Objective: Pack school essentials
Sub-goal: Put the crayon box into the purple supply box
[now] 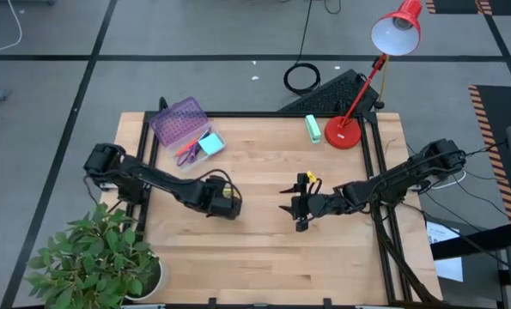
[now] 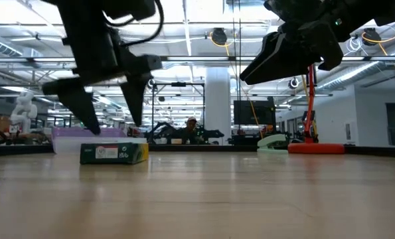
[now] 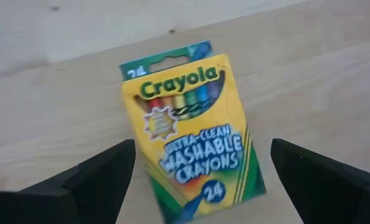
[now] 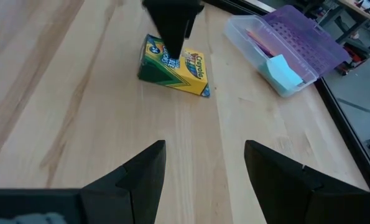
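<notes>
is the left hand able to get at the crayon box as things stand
Probably yes. The left hand hangs open right above the crayon box, which lies flat on bare table with nothing around it.

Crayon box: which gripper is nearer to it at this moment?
Left. The left gripper hangs open directly over the crayon box, fingers straddling it. The right gripper is open, off to the side at table centre, apart from the box.

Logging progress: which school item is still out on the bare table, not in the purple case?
The Crayola crayon box, lying flat under the open left claw; the sticky-note pad sits in the case.
</notes>
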Available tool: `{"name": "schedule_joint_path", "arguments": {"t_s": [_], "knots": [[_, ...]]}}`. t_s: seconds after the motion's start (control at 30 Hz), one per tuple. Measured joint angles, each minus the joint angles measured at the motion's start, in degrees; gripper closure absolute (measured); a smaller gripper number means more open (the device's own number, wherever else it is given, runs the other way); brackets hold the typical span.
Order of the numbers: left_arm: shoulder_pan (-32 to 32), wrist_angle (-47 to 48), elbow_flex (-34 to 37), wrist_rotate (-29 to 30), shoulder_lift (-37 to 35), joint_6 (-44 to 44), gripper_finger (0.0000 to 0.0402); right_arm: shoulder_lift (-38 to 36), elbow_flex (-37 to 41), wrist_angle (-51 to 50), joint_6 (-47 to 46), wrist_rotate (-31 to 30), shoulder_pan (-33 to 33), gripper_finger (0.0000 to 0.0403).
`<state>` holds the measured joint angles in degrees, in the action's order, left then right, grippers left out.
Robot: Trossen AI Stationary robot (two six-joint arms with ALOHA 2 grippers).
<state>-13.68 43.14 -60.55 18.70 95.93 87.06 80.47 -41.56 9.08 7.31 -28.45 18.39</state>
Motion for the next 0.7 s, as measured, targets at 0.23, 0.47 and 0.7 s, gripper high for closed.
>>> {"name": "schedule_joint_path", "arguments": {"t_s": [0.23,0.47,0.7], "knots": [[1.6,-3.1,0.0,-0.7,4.6,-1.9,0.0023,0.0,0.0,-0.2,-0.2,0.0,0.0,0.0190],[2.2,-3.0,0.0,-0.8,4.8,-2.2,0.0023,0.0,0.0,-0.4,-0.2,0.0,0.0,0.0190],[3.0,-2.4,0.0,-2.1,3.6,-4.7,0.0023,0.0,0.0,-0.4,-0.2,0.0,0.0,0.0190]]}}
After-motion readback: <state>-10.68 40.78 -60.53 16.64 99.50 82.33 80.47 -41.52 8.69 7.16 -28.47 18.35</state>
